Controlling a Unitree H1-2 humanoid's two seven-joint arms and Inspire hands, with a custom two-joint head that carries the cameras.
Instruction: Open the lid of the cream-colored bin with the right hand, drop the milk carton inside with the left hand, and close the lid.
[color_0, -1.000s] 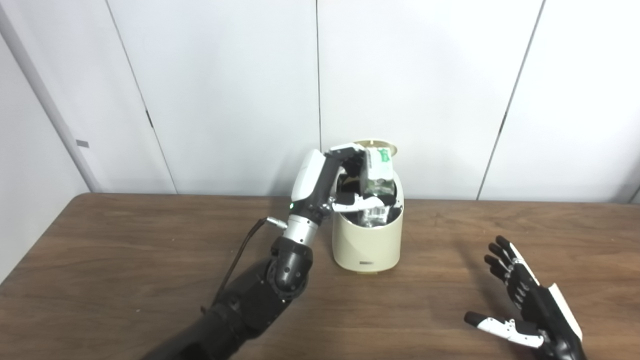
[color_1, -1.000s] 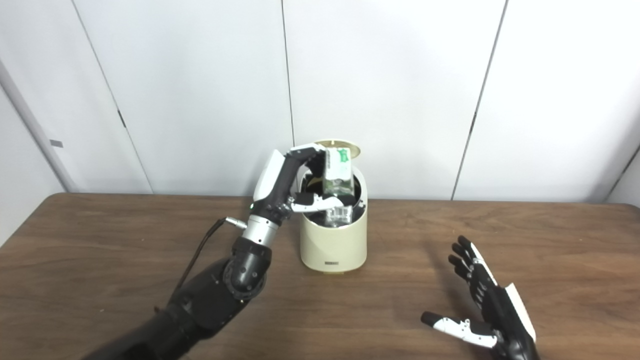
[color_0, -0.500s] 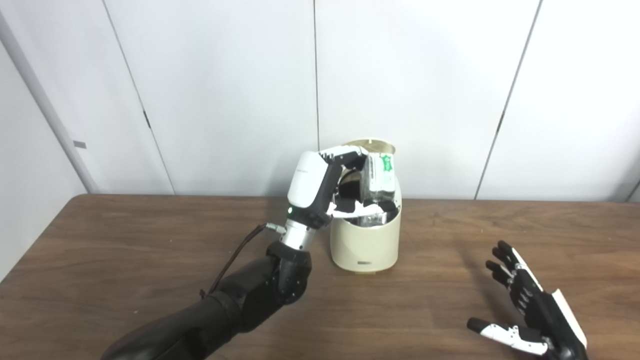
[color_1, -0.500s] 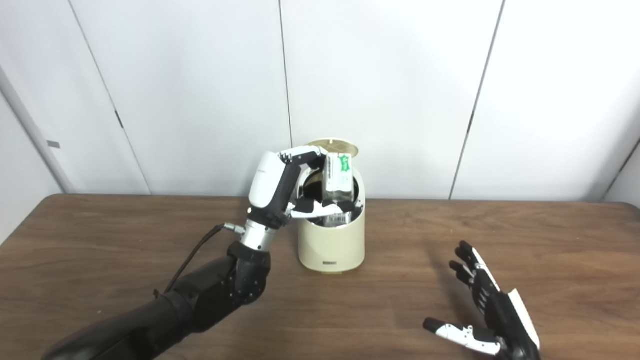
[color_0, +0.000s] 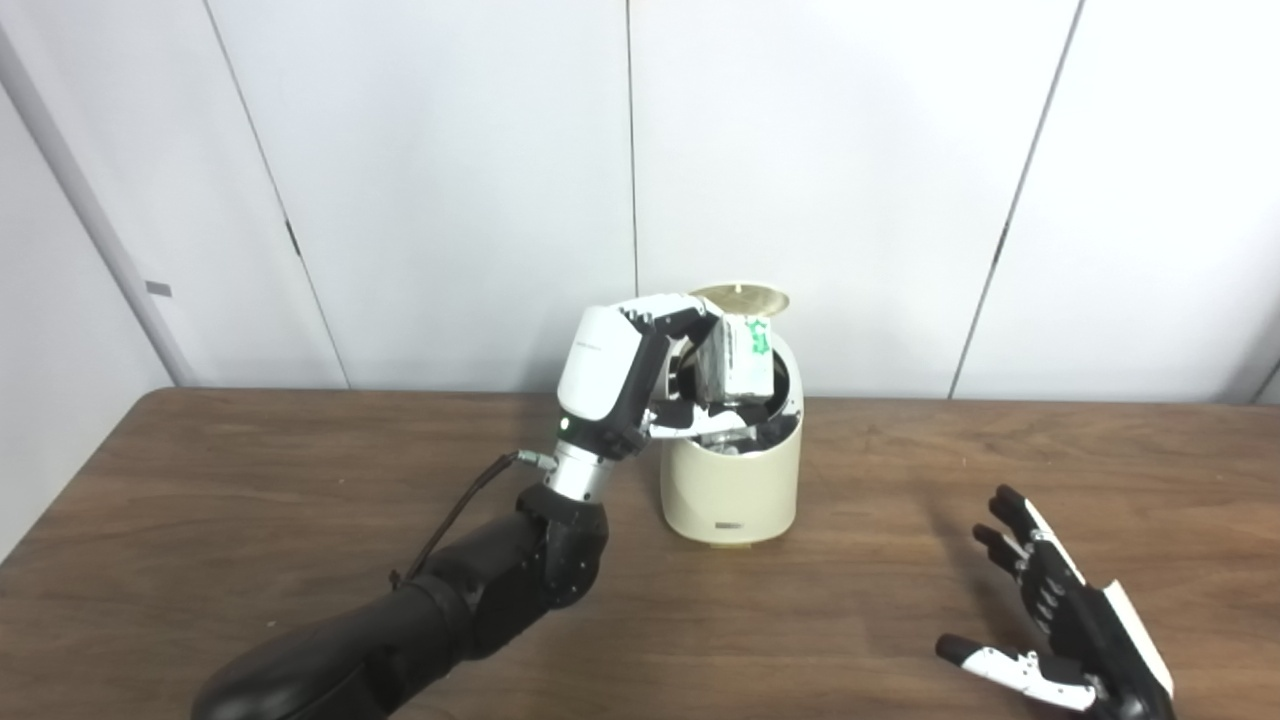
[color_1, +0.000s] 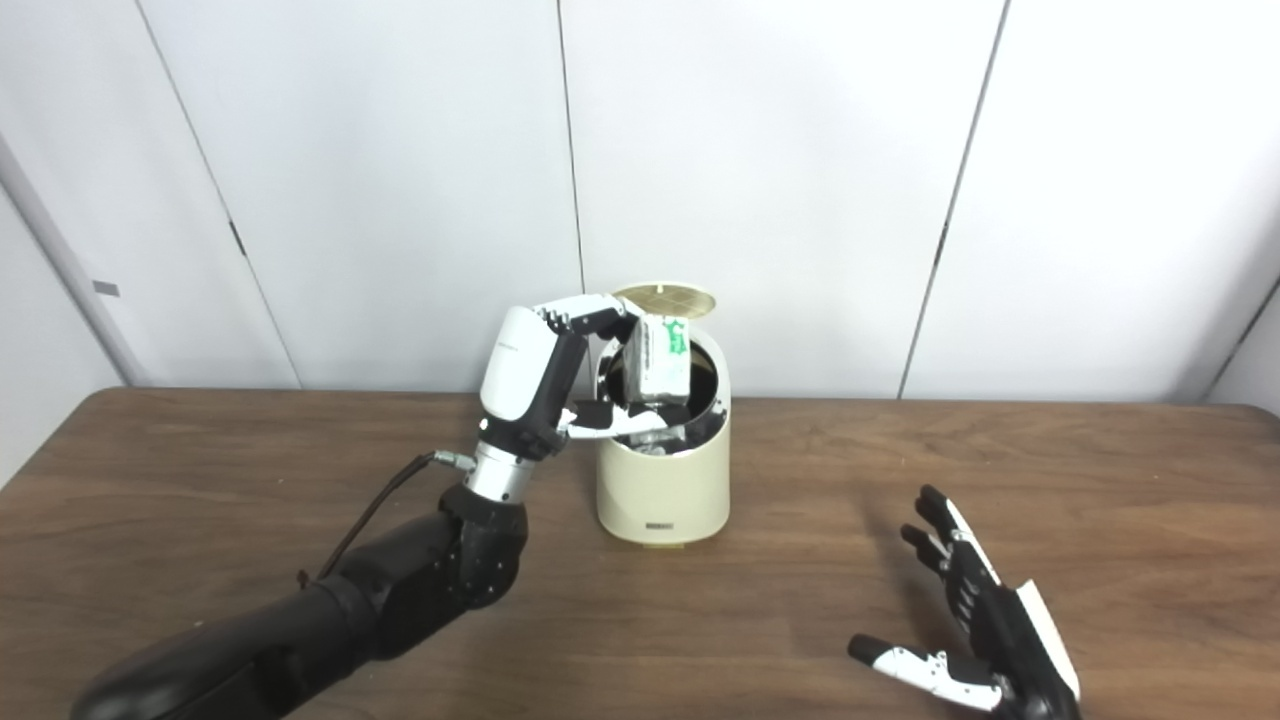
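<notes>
The cream-colored bin stands at the back middle of the brown table, its round lid tipped up behind the opening. My left hand is shut on the white and green milk carton, holding it tilted over the bin's open mouth, the carton's lower end at the rim. My right hand hovers open near the table's front right, fingers spread, away from the bin.
White wall panels rise right behind the bin. A black cable runs along my left forearm. Bare tabletop lies to the left and right of the bin.
My left hand has drawn back to the left and turned, so the carton now tilts at the bin's rim instead of standing upright over the opening. The right hand has hardly moved.
</notes>
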